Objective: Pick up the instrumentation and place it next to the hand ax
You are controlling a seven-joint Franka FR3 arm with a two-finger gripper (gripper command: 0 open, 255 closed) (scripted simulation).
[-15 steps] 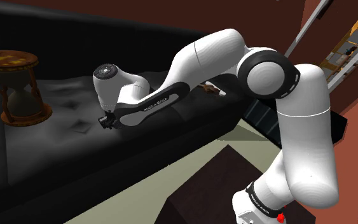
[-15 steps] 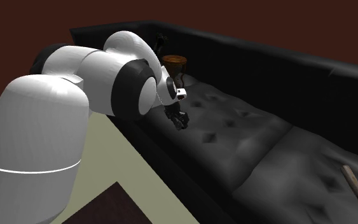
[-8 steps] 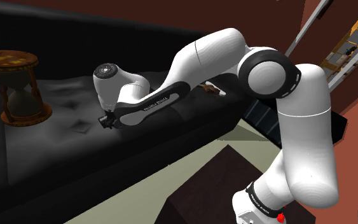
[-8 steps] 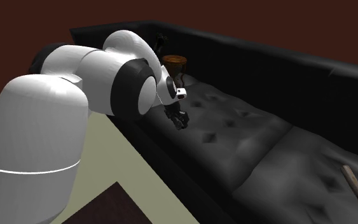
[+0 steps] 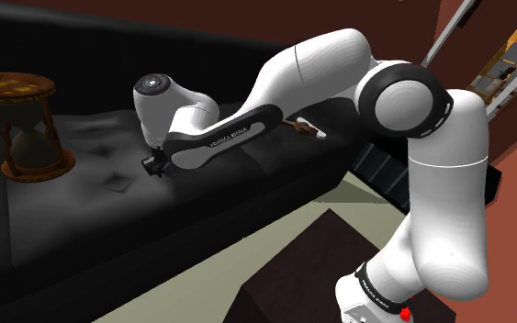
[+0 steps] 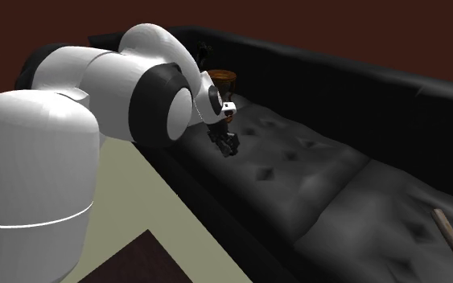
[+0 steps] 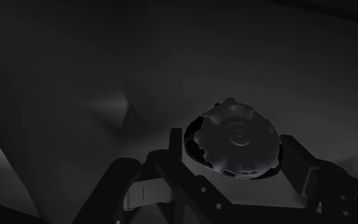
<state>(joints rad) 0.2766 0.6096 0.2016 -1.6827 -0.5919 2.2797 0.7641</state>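
My pincer (image 7: 233, 149) holds the round gadget (image 7: 238, 133) just over the sofa (image 6: 313, 185) seat near its front edge, and if I only pinch its bumpy rim it may slip and roll off on the long way to the ax (image 6: 451, 235).

black sofa (image 5: 91, 216), brown hourglass (image 5: 27, 124), dark grey instrument (image 7: 234, 137)

Matt, ridged dark disc (image 7: 238, 135) clasped in matt black gripper (image 7: 233, 142); dull-sheened, tufted leather-like couch (image 5: 91, 211) beneath; polished brown wood hourglass (image 5: 27, 124) beyond; smooth glossy white arm (image 5: 311, 78).
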